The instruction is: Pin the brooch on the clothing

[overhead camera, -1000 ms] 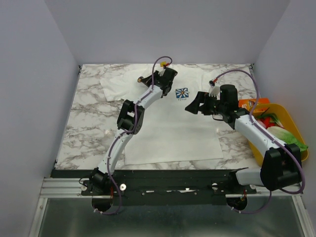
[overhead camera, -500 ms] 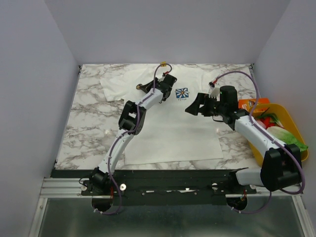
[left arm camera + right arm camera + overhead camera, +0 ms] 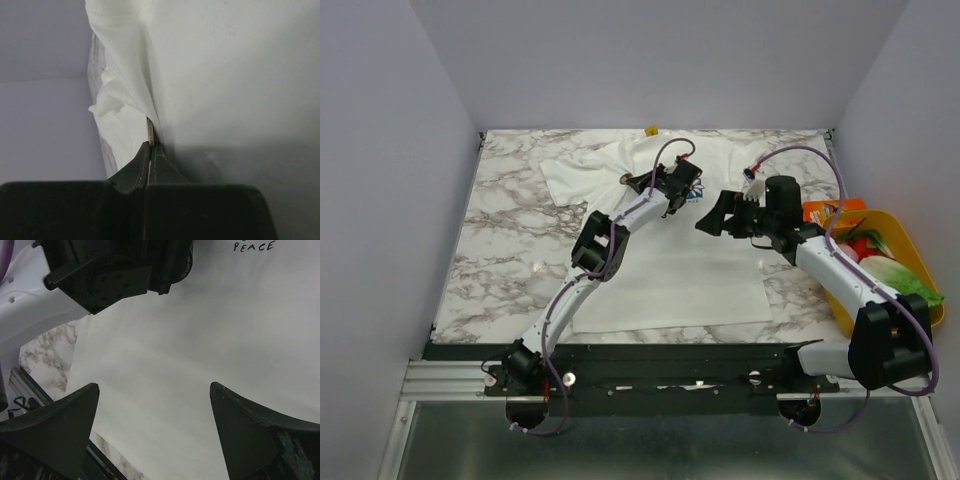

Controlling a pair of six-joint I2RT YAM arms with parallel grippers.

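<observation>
Spreading over the marble surface [image 3: 500,240], the clothing [image 3: 670,270] lies mostly flat from chest to hem, a printed white T-shirt with its upper left part rucked into soft folds and the yellow neck label [image 3: 651,130] peeping out at the far edge. Over its middle hangs the right tool [image 3: 712,212], jaws spread wide and holding nothing, cloth visible between them in its own wrist view and the black lettering [image 3: 254,246] just above. Off to the right sits a yellow basket [image 3: 910,250], well apart from the action. Now the business end: the left tool [image 3: 630,181] reaches across the chest toward the bunched fabric, jaws pressed together, and in the left wrist view they are pinching the brooch [image 3: 150,131]. It is seen edge-on there, a thin brownish sliver standing up from the tips and tucked right against a hanging fold of white cloth. So, by my reading, the pick-up is done and the brooch has been brought to the shirt, touching it or very nearly. What I cannot tell is whether the pin has gone through the fabric; its face and clasp are hidden from every view. Left to do, as I judge it: get the pin seated in the cloth, then let go and leave it sitting there. The brooch itself looks tiny — a slim disc, dwarfed by the jaws that carry it.
</observation>
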